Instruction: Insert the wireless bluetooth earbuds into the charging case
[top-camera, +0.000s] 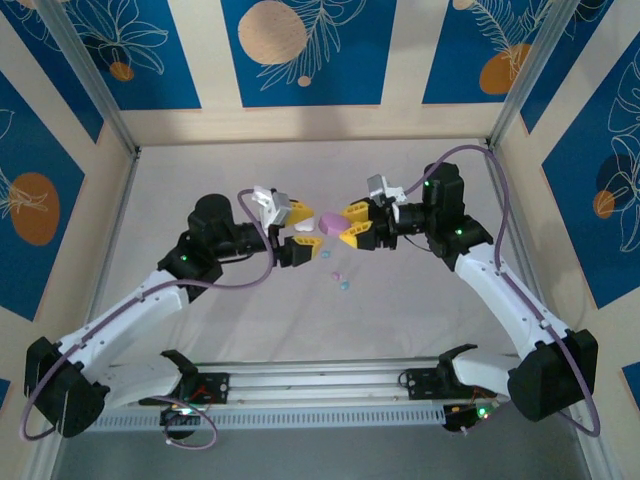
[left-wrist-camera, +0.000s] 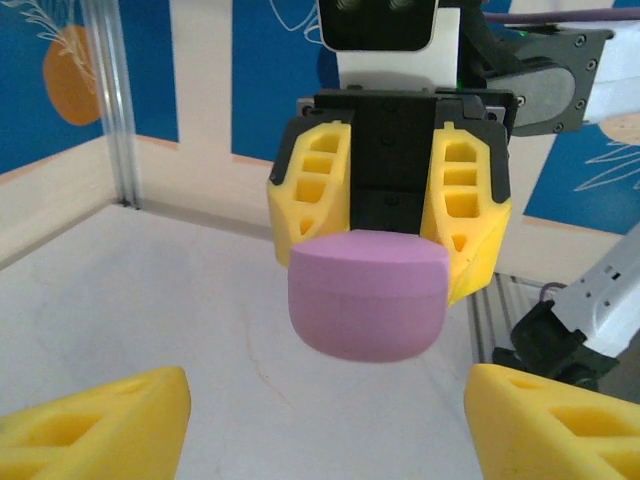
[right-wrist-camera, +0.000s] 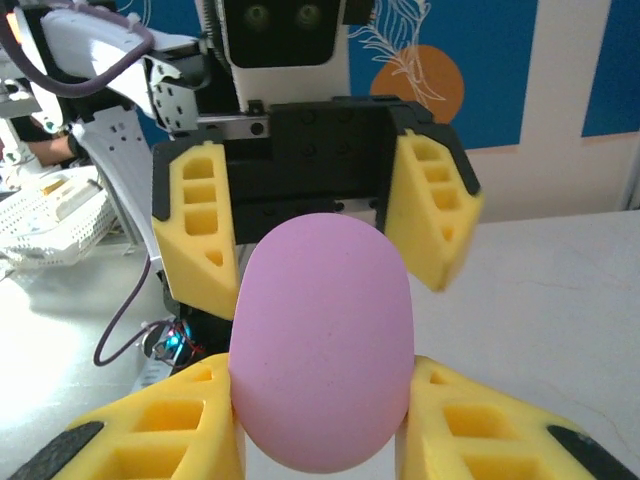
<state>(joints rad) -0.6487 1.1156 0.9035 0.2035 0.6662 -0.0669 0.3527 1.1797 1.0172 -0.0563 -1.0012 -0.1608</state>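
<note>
Close to me, the left arm (top-camera: 120, 320) and the right arm (top-camera: 510, 300) are bolted to the near edge of the table (top-camera: 180, 165).

A bit further in, a few tiny buds (top-camera: 344, 285) lie loose on the white top. One looks pinkish and one light blue. They sit on the near side of the grippers, and nothing touches them. They are not in the case.

Past the buds, the two grippers meet nose to nose over the middle of the table. The right gripper (top-camera: 341, 226) is pinched on a pink case (left-wrist-camera: 365, 305). Its yellow fingers (right-wrist-camera: 170, 430) press on both sides of the case and hold it up off the table. The case is smooth and round like a pebble. A thin line runs around it where the two halves meet, and the lid looks closed.

The left gripper (left-wrist-camera: 328, 405) faces the case from the other side. Its fingers stand wide apart and hold nothing. The case is just in front of them. I cannot tell if they touch it.

Far at the back are blue walls (top-camera: 300, 50) with white leaf drawings and orange circles.
</note>
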